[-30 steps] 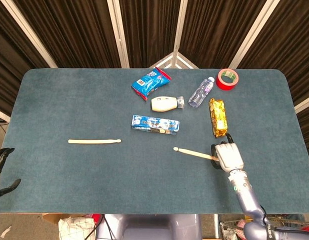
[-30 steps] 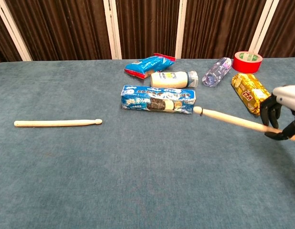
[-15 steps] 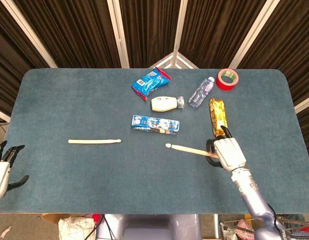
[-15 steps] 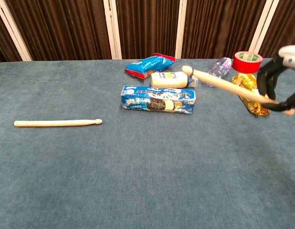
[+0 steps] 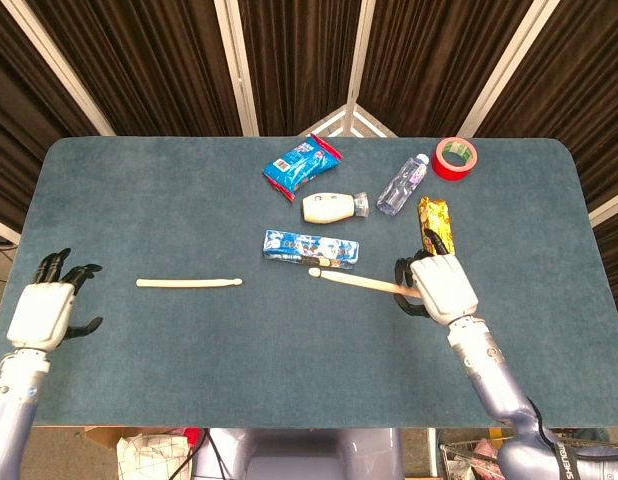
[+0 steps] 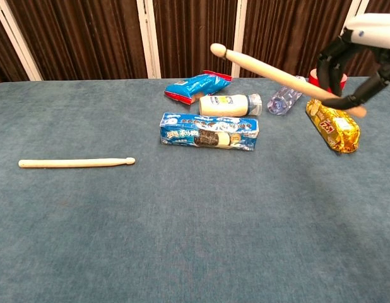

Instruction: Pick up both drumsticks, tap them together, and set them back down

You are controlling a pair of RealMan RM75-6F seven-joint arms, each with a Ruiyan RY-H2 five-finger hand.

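One pale wooden drumstick [image 5: 189, 283] [image 6: 76, 163] lies flat on the blue table at the left, its tip pointing right. My right hand [image 5: 436, 287] [image 6: 354, 60] holds the other drumstick [image 5: 355, 281] [image 6: 271, 72] by its butt end, lifted well above the table, with the tip pointing left and upward. My left hand [image 5: 49, 308] hovers at the table's left edge with its fingers apart, holding nothing, a short way left of the lying stick. The chest view does not show the left hand.
A blue cookie box [image 5: 311, 248] [image 6: 209, 130] lies mid-table under the raised stick's tip. Behind it are a blue snack bag [image 5: 303, 165], a white bottle [image 5: 332, 207], a clear water bottle [image 5: 402, 184], a gold packet [image 5: 438, 232] [image 6: 332, 124] and a red tape roll [image 5: 454, 157].
My right hand has lifted its drumstick higher and carried it left, tip now over the cookie box. The left hand has come lower and in over the table's left edge toward the lying stick.
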